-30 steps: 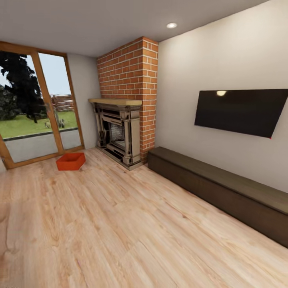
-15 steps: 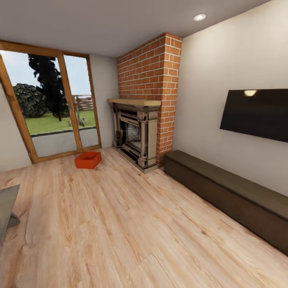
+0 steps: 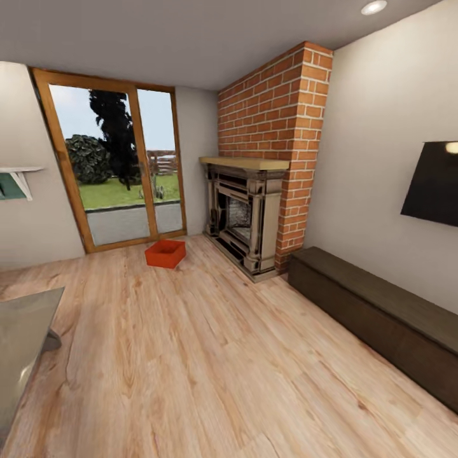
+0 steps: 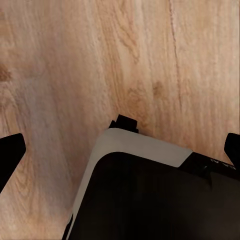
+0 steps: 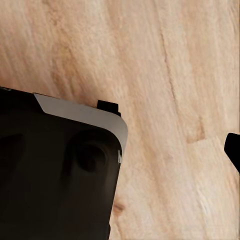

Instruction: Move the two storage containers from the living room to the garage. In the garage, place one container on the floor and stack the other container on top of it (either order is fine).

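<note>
One red-orange storage container (image 3: 165, 253) shows in the head view: an open-top bin sitting flat on the light wood-plank floor (image 3: 191, 356) of the living room, at the far end, just in front of the glass patio door (image 3: 117, 168) and near the front left corner of the fireplace (image 3: 245, 219). It stands apart from both (a strip of bare planks lies between it and the hearth).

There is one red brick chimney breast (image 3: 277, 127) with a pale mantel, one black wall TV (image 3: 436, 184) cut by the right edge, one long dark low cabinet (image 3: 381, 318) along the right wall, and one recessed ceiling light (image 3: 373, 7). At the left edge a pale wall shelf (image 3: 18, 178) juts out, and a grey table corner (image 3: 22, 343) reaches in below it. No brand, label or writing can be read anywhere.

In the left wrist view, the left gripper (image 4: 122, 150) has two dark fingertips (image 4: 10, 152) at opposite edges, spread wide with nothing between them but floor and the robot's dark, white-rimmed base (image 4: 150, 195). In the right wrist view, one dark fingertip (image 5: 233, 150) of the right gripper shows at the edge over the planks, beside the same base (image 5: 60, 170); whether those jaws are released or clenched cannot be told.
</note>
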Tool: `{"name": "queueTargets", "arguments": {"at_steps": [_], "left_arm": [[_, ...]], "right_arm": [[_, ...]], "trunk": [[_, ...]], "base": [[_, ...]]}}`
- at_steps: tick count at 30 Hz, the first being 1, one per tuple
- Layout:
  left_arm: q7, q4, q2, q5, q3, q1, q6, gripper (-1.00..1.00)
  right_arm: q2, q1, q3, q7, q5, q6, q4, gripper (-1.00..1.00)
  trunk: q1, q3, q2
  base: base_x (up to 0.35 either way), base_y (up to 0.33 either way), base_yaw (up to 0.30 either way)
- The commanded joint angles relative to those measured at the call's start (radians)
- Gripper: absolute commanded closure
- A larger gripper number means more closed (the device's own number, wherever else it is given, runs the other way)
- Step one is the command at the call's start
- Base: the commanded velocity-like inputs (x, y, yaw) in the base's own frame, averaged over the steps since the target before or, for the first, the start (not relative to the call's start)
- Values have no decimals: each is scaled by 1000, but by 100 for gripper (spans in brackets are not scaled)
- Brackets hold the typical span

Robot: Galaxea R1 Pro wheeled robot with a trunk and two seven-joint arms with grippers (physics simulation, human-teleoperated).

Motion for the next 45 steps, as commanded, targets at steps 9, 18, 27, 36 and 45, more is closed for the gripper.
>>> {"name": "queueTargets", "arguments": {"at_steps": [9,18,27,36,45], "left_arm": [[3,0,0,8,-9,-1,-3,-100],[3,0,0,8,-9,-1,-3,-100],[3,0,0,8,-9,-1,-2,-100],[2,0,0,8,-9,-1,-2,-100],[3,0,-1,8,-9,-1,-3,-100]], "right_arm": [[0,-1,7,-3,-7,-5,3,-100],[0,-1,7,-3,-7,-5,3,-100],[0,-1,7,-3,-7,-5,3,-100],[0,-1,7,-3,-7,-5,3,-100],[-1,-1,15,-3,-2,-5,3,-100]], "trunk": [[1,-1,-1],[1,-1,-1],[1,-1,-1],[1,-1,-1],[1,-1,-1]], "base": [[322,0,269],[322,0,269],[322,0,269],[322,0,214],[322,0,11]]}}
